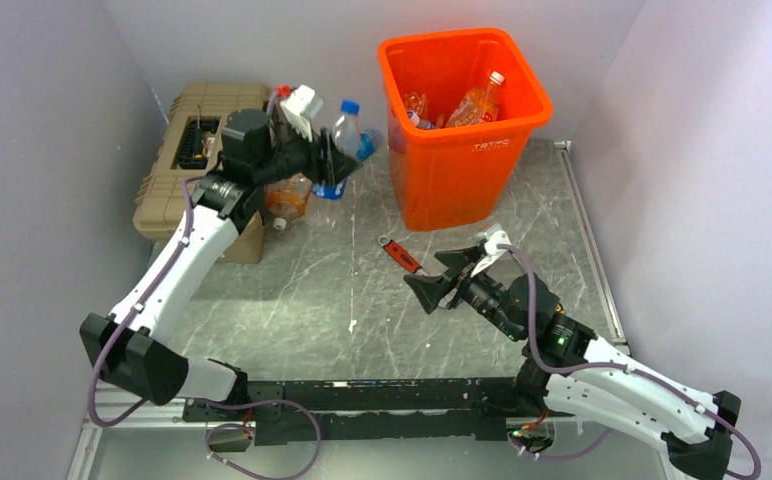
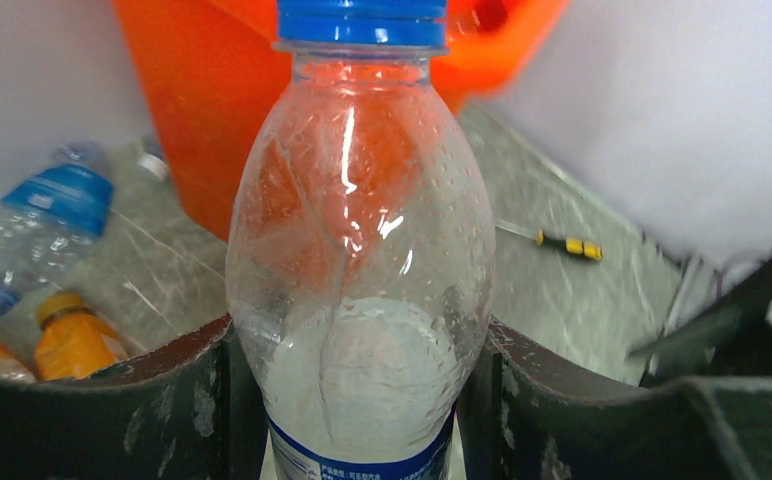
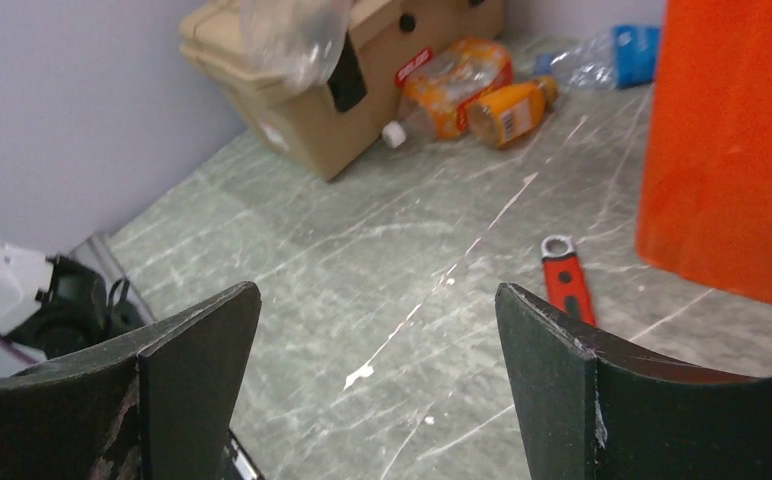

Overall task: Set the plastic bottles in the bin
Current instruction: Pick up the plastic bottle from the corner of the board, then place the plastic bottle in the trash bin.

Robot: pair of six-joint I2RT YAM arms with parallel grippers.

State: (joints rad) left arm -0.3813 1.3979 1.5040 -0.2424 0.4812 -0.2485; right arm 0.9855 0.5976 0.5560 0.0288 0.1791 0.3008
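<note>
Bottles part-sorted; task well short of done, judging by what shows. Inside bin (image 1: 462, 185), tall, bright orange, far centre-right of surface: at least two bottles visible, incl. orange-tinted bottle (image 1: 479, 100) w/ white cap leaning on right wall. More possibly hidden lower down.

Left gripper (image 1: 338, 165) clamped on clear blue-capped bottle (image 2: 362, 250), held upright off surface, just left of bin, not yet over rim. Gripped around middle of body, near blue label band; upper part dimpled. Right gripper (image 3: 377, 295) spread wide, nothing between fingers, hovering well above surface in front of bin, pointed toward far left.

Left to do, as far as visible: held bottle to drop in, plus three lying loose by tan toolbox (image 1: 192, 150) at far left:
- orange-labelled bottle (image 3: 442, 85) w/ white cap
- amber bottle (image 3: 510, 112) touching or just beside it
- lying blue-label bottle (image 3: 612, 55), clear, nearer bin

Others maybe out of sight behind left arm.

Not for bin: red-handled wrench (image 1: 399, 252) flat in front of bin; small screwdriver (image 2: 562, 243), yellow-black handle, on surface past bin's side, seen in left wrist view only.

Surface (image 1: 302, 300): grey-green stone look w/ white veins, few pale scuffs, metal rail along right and near edges. Room: plain pale walls close in on three sides, boxing off work area.
</note>
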